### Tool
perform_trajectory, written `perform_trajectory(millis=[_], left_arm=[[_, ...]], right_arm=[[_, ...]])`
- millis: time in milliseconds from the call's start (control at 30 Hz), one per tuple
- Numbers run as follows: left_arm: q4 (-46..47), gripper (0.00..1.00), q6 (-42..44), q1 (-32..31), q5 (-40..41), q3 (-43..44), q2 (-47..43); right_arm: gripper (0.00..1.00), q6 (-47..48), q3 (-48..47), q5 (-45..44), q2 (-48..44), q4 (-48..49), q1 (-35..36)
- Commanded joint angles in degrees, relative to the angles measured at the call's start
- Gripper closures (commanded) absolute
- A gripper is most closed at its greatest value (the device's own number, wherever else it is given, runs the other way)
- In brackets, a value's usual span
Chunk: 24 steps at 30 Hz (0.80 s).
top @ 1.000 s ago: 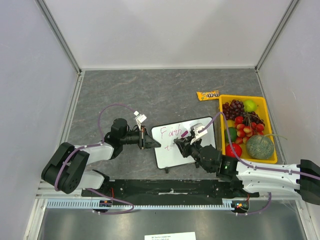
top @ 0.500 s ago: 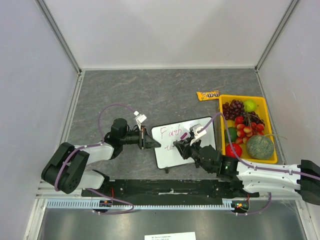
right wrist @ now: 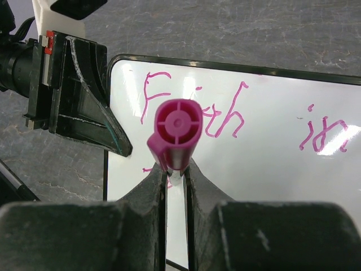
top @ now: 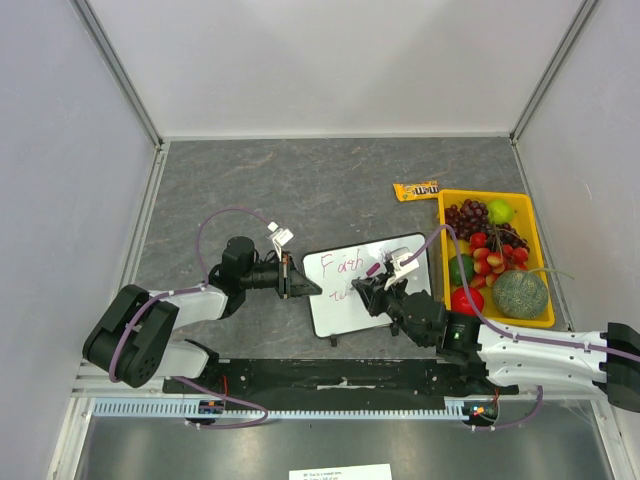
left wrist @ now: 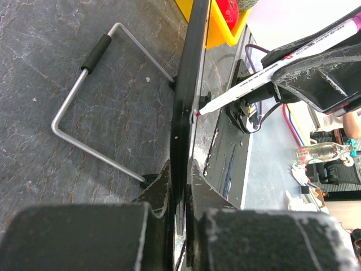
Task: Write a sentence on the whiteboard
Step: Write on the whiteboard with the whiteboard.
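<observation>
Worktop (top: pixel 300 190): grey, mottled like slate, matt. At its right edge is a yellow plastic bin (top: pixel 478 193), rectangular, holding fruit.

Whiteboard (top: pixel 335 312): glossy white, rounded corners, thin black frame. It sits at near centre between the two arms, propped at a tilt.

Left tool (top: pixel 300 283): black wedge-shaped fingers clenched on the board's left frame edge. The left wrist view has the frame edge-on, pinched between them.

Right tool (top: pixel 372 285): clamped round a marker (right wrist: pixel 176 132), over the board's lower middle.

Only the left wrist view shows the bent wire stand (left wrist: pixel 95 55) behind the board, bare metal with a black sleeve. It also shows the marker's white printed barrel, the nib apparently meeting the writing face.

Only the right wrist view shows the marker's round magenta end cap with a moulded cross.

Sentence (right wrist: pixel 231 113): thin pink strokes, "Faith in" along the top. A mark below it is unreadable.
</observation>
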<state>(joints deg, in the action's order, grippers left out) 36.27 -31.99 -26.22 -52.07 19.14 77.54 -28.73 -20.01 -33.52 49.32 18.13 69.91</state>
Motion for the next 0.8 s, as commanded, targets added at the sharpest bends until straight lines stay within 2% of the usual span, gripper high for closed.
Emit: perform_trajectory(millis=[0, 300, 600, 767], left_arm=[[-6.5, 0.98, 6.4, -0.7, 3.7, -0.6, 1.7], [-6.6, 0.98, 6.4, -0.5, 3.8, -0.6, 1.7], [-6.5, 0.98, 6.3, -0.6, 3.8, -0.6, 1.7], [-6.5, 0.98, 6.3, -0.7, 3.8, -0.5, 1.8]], right_arm=[[1.00, 1.7, -2.2, -2.5, 0.9, 3.0, 0.0], [1.00, 1.7, -3.3, 0.4, 3.1, 5.0, -0.1], [1.00, 1.2, -2.1, -0.1, -2.3, 2.5, 0.0], [1.00, 1.5, -1.9, -1.5, -2.1, 0.6, -0.1]])
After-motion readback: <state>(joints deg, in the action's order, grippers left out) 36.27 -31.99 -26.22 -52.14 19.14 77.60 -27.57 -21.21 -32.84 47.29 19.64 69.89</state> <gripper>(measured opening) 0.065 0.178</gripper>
